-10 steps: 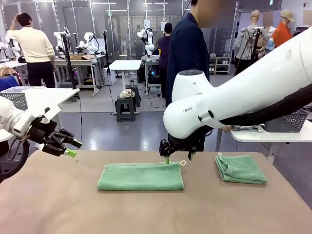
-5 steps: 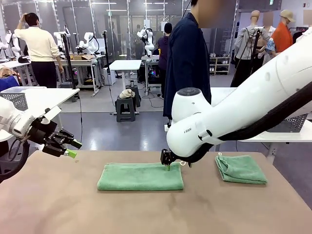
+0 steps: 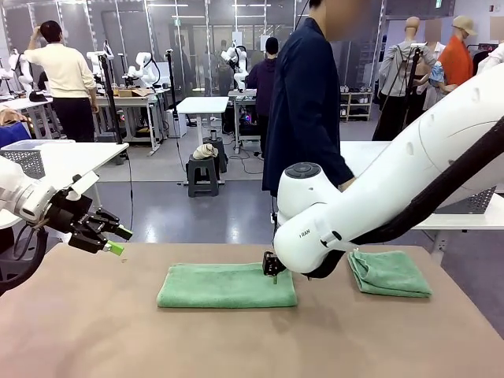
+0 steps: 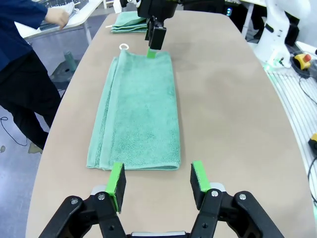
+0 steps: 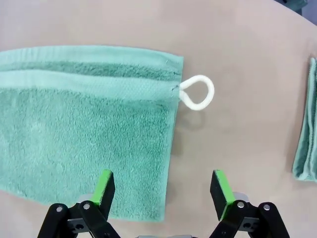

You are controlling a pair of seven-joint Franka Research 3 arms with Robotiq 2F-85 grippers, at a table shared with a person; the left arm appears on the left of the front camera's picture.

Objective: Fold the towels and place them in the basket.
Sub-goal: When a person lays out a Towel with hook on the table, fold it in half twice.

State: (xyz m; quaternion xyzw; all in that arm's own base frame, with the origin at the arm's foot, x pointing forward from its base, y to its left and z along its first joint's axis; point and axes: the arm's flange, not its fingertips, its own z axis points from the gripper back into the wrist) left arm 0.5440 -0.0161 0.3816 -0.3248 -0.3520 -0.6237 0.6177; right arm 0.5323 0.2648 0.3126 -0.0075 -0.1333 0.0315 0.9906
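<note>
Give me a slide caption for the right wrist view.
Open right end effector over the towel end, near its white loop.

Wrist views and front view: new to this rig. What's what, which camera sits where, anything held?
Two white robot arms work at a table; a person stands at its far side. The front view looks across from between the arms. Each wrist view looks down that arm's green-tipped fingers. Two light-green towels lie on the table: a long folded towel mid-table and a smaller folded towel to the robot's right. The right gripper is open, low over the long one's end by its white loop. The left gripper is open above the table's left edge. Neither holds anything.
</note>
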